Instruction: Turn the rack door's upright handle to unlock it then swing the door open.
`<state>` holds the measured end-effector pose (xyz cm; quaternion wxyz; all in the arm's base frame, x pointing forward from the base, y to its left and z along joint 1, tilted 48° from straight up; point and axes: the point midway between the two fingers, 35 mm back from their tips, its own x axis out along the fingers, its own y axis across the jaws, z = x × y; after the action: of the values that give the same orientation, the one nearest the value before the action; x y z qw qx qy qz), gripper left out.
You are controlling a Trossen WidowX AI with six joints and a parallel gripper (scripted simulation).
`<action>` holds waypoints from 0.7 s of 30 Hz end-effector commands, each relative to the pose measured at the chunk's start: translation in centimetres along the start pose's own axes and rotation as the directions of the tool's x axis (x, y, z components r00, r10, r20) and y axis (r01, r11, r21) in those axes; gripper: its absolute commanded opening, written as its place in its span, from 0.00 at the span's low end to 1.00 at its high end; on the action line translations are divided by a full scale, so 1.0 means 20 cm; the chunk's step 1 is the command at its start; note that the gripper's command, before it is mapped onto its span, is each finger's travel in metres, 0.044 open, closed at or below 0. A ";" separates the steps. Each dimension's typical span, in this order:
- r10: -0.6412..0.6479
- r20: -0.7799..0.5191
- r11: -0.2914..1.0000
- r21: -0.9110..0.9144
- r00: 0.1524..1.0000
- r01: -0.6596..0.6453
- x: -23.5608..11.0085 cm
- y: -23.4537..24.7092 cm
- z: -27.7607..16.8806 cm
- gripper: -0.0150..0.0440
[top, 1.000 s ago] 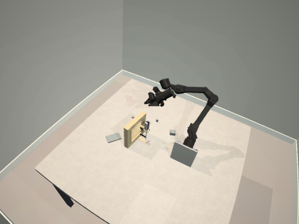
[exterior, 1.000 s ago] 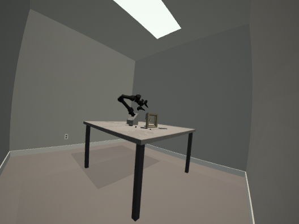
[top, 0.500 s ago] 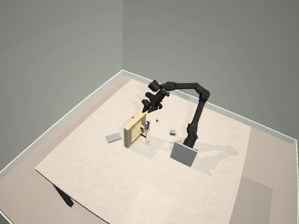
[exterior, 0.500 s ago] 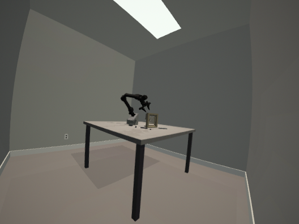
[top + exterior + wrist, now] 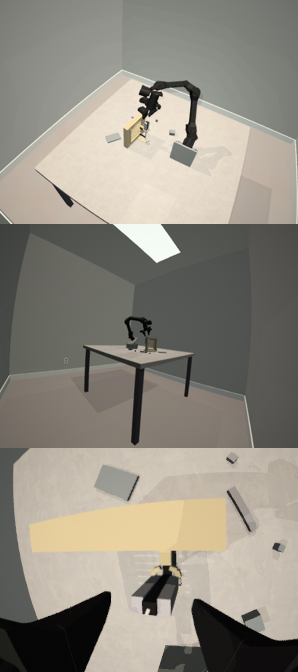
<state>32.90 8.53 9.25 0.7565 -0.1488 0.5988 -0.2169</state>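
Observation:
A wooden rack frame [image 5: 132, 123] [image 5: 147, 345] [image 5: 125, 525] stands upright on the table, with pale slats inside. The upright handle [image 5: 147, 121] [image 5: 159, 590] has a grey-and-black top and stands out from the arm-base side of the frame. The slatted door looks closed, but its exact angle is hard to tell. My gripper [image 5: 147, 116] [image 5: 147, 335] [image 5: 152, 601] points down above the handle, open and empty. In the wrist view the handle's top shows between the fingertips, nearer the right one; the fingers look clear of it. The handle's lower part is mostly hidden there.
A flat grey plate [image 5: 113, 137] [image 5: 116, 483] lies behind the frame. A thin bar [image 5: 241, 509] lies past the frame's end. Small blocks [image 5: 172, 132] [image 5: 156, 120] [image 5: 132, 116] lie about. A grey panel [image 5: 183, 154] stands by the arm's base.

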 end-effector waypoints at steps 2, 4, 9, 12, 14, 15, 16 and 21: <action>-0.109 -0.040 0.993 -0.053 0.993 0.106 0.01 0.04 -0.04 0.76; -0.150 -0.050 0.986 -0.075 0.987 0.146 0.01 0.05 -0.05 0.76; -0.253 -0.062 0.961 -0.135 0.965 0.243 0.00 0.07 -0.08 0.76; -0.284 -0.062 0.950 -0.153 0.957 0.272 0.00 0.08 -0.08 0.76; -0.284 -0.062 0.950 -0.153 0.957 0.272 0.00 0.08 -0.08 0.76; -0.284 -0.062 0.950 -0.153 0.957 0.272 0.00 0.08 -0.08 0.76; -0.284 -0.062 0.950 -0.153 0.957 0.272 0.00 0.08 -0.08 0.76; -0.283 -0.062 0.950 -0.153 0.957 0.271 0.04 0.08 -0.08 0.76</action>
<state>31.60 9.87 7.92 0.6821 -0.2731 0.6172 -0.2813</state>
